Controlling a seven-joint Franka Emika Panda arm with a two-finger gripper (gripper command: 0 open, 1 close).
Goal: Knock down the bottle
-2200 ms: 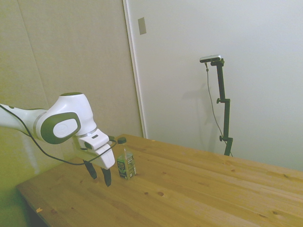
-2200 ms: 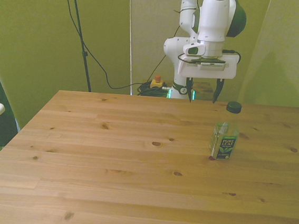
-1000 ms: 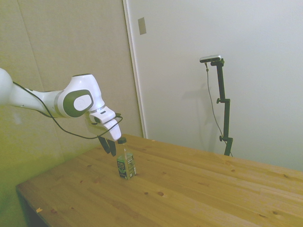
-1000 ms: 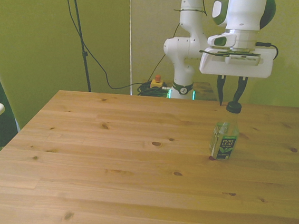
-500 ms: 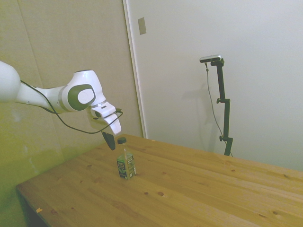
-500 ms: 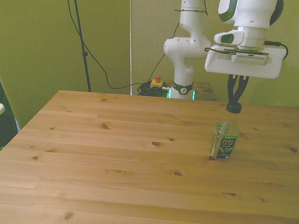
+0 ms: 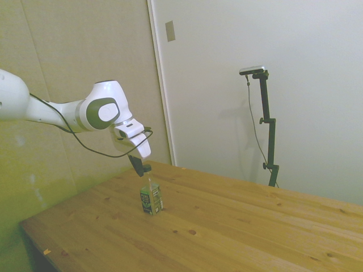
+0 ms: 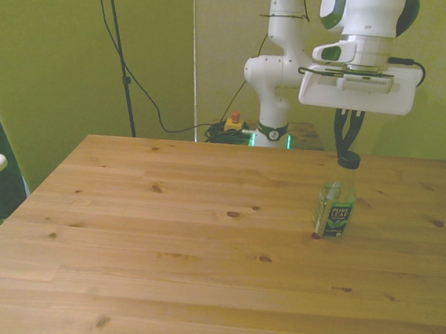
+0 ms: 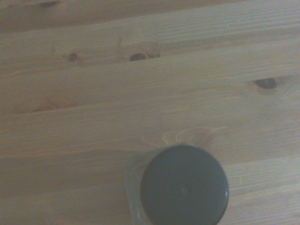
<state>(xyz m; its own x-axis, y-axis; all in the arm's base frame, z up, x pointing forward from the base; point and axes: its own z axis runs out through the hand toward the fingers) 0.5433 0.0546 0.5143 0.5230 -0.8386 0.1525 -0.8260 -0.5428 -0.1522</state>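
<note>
The bottle is seen standing upright on the wooden table, toward the front view's right side and nearer to the far edge than to the near one. Its squarish body is wrapped in a dark green label with white marks, and a dark round cap is set on the narrow pale neck. In the side view the bottle is placed near the left end of the table, well away from the edges.

The gripper is held just above the bottle, at the level of the cap. In the front view the two dark fingers are seen brought together toward their tips, which meet at the cap; it cannot be told with certainty whether the cap is pressed between them or only touched from behind. In the side view the gripper is tilted, and its dark tips are found right at the cap, on the side toward the arm. The white arm is stretched in from the left of that view, with a black cable hanging under the wrist.

In the wrist view the cap is seen from above as a dark round disc, somewhat out of focus, with the clear shoulders of the bottle around it and the wood boards with several knots behind it.
</note>
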